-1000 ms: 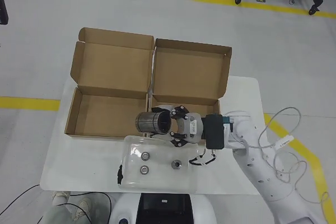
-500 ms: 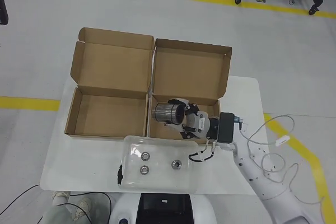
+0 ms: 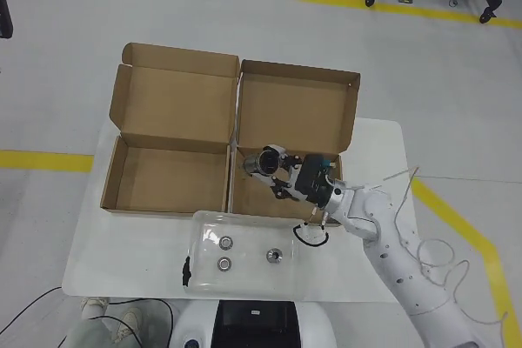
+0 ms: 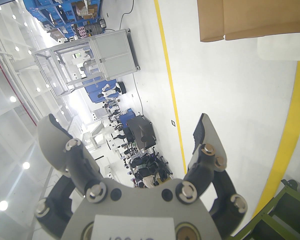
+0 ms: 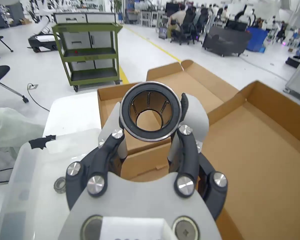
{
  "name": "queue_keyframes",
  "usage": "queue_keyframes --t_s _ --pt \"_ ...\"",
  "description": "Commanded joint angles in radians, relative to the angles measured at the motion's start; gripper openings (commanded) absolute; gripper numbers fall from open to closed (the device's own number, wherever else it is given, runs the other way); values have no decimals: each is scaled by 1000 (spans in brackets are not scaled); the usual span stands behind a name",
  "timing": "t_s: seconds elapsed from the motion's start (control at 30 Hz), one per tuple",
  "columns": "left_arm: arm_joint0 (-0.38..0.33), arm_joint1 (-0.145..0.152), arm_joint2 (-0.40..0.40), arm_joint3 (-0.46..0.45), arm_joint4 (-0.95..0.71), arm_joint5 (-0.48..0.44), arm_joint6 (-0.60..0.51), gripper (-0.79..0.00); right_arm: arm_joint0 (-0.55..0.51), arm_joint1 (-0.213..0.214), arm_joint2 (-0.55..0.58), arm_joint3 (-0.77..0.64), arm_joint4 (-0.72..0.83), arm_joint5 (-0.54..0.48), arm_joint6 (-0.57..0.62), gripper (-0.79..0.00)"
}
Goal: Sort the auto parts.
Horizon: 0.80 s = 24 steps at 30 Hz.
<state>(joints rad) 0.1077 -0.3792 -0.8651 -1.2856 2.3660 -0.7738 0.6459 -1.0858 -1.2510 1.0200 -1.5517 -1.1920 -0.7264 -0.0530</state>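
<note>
My right gripper (image 3: 274,165) (image 5: 151,116) is shut on a metal cylindrical bearing (image 3: 265,162) (image 5: 150,112), a hollow sleeve with a black end ring. It holds the part above the right cardboard box (image 3: 252,202) (image 5: 252,146). The left cardboard box (image 3: 161,178) stands beside it. A clear plastic tray (image 3: 200,230) (image 5: 22,166) near the table's front edge holds three small round metal parts (image 3: 226,243) (image 3: 224,263) (image 3: 275,255). My left gripper (image 4: 126,131) is open, off the table, with nothing between its fingers.
Both boxes have their lids (image 3: 176,97) folded up at the back. The white table (image 3: 374,157) has bare room to the right of the boxes. A cable (image 3: 435,217) trails from the right arm. A strip of black tape (image 3: 185,271) sits on the tray's left rim.
The right gripper has carried the bearing from above the tray's back edge away from the robot, to above the right box. It has turned so the bearing points further back.
</note>
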Motion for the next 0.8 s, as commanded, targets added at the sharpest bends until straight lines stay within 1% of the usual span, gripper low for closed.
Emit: queue_keyframes --t_s 0.0,0.17,0.33,0.47,0.6,0.77 --pt "0 0 0 0 0 0 0 0 16 -3 -11 14 47 29 130 -785" --pt "0 0 0 0 0 0 0 0 71 -16 -53 82 140 67 337 -785" --pt "0 0 0 0 0 0 0 0 129 -32 -108 157 202 73 449 -785" --pt "0 0 0 0 0 0 0 0 177 -46 -147 220 220 75 490 -785" --pt "0 0 0 0 0 0 0 0 211 -60 -179 281 208 121 514 -785" --pt "0 0 0 0 0 0 0 0 245 -79 -217 346 228 144 536 -785"
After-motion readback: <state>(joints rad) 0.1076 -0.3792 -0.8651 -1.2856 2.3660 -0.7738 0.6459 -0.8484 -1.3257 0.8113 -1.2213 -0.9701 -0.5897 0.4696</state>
